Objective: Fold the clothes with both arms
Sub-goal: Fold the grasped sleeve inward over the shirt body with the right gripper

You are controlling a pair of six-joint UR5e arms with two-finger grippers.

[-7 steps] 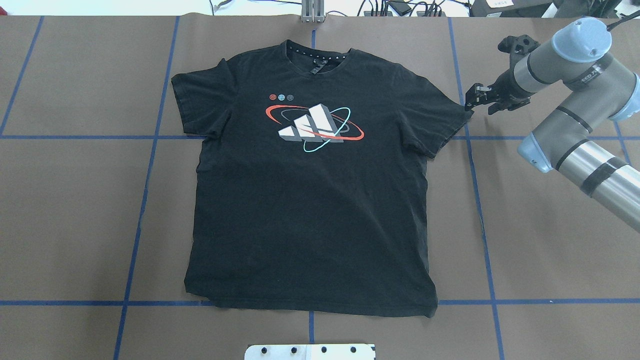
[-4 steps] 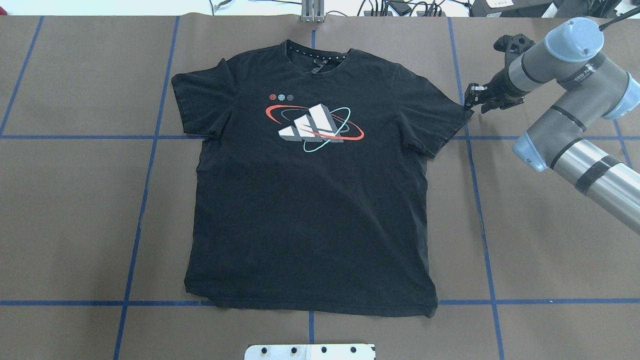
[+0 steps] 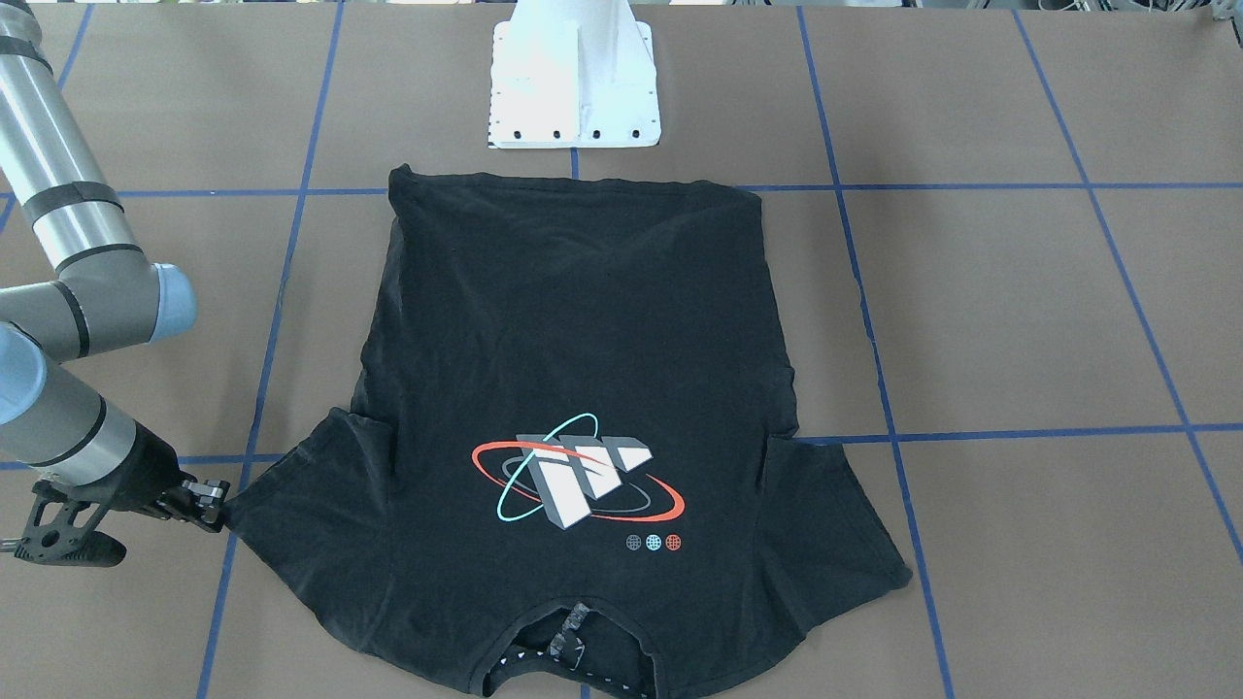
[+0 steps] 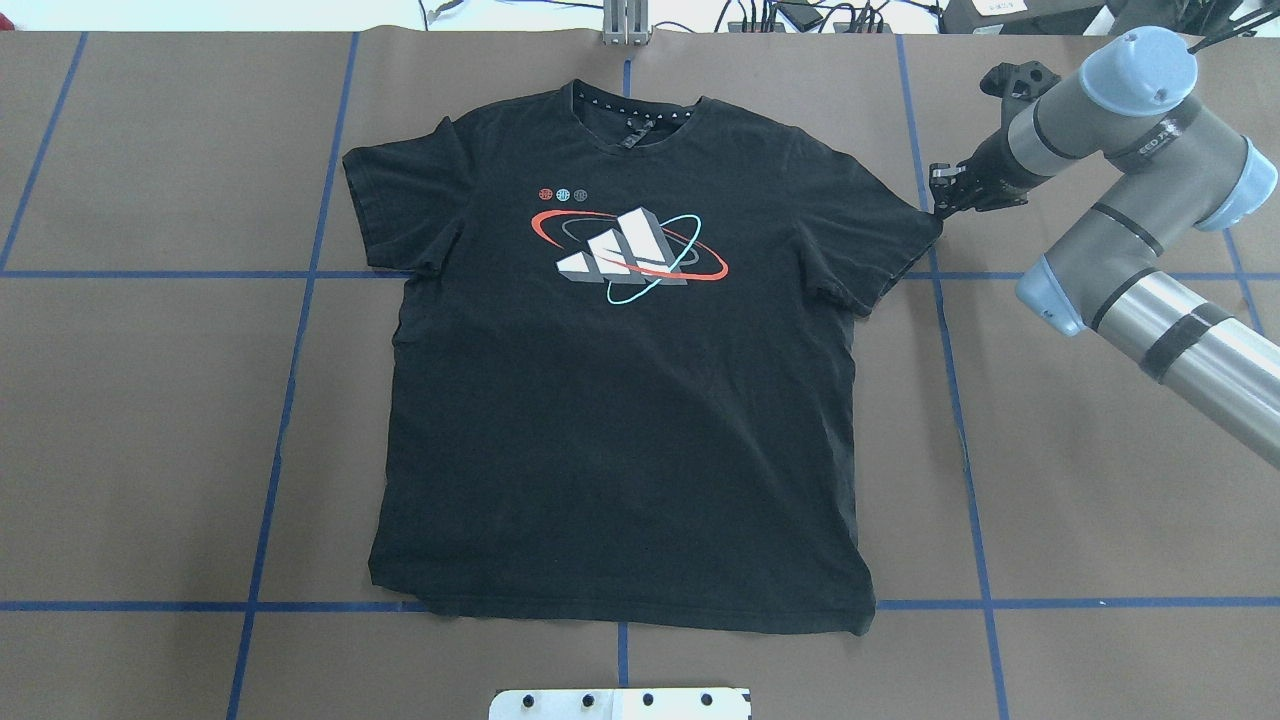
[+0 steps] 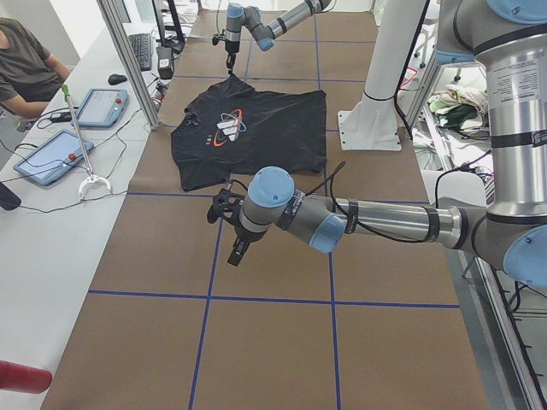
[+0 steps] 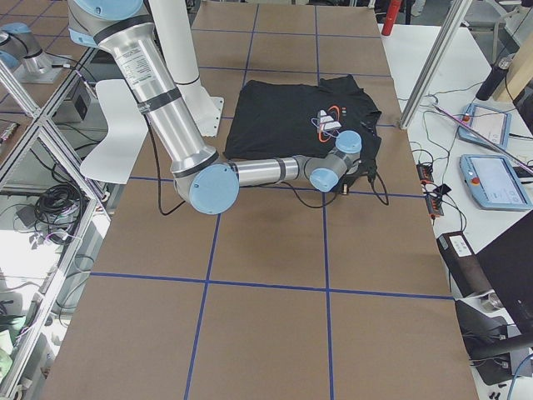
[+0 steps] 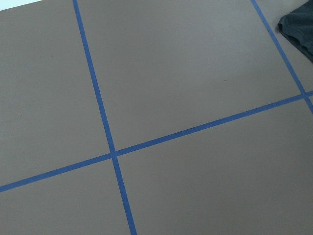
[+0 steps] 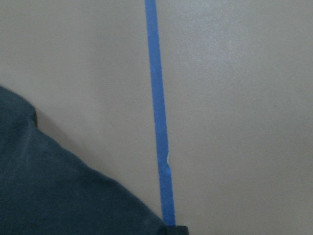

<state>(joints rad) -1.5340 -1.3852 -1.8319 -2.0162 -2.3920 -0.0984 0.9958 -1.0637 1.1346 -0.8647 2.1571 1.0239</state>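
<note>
A black T-shirt [image 4: 620, 430] lies flat and print-up in the middle of the brown tabletop [image 4: 150, 450]. Its collar points away from the robot and its hem lies near the white base [image 3: 575, 87]. In the front-facing view the frame's bottom edge cuts off the collar. In the overhead view only a strip of the base plate shows.

The right pincer [image 4: 938, 195] sits at the tip of the shirt's sleeve on the robot's right, over a blue tape line [image 4: 950, 330]. Its black tips merge with the black cloth in the overhead view. Its jaws are clamped on the sleeve. The right wrist view shows only the sleeve's curved edge at the lower left, the tape line, and a small dark sliver at the bottom edge, too cropped to identify. From the robot's right end of the tabletop, the arm's own wrist joint hides most of this pincer.

The left pincer [image 5: 237, 254] appears only in the side view from the robot's left. There it hangs above bare tabletop, well apart from the shirt, and I cannot tell how its jaws stand. Its wrist camera shows crossing tape lines and one corner of the shirt at the upper right, with no fingers in frame.
</note>
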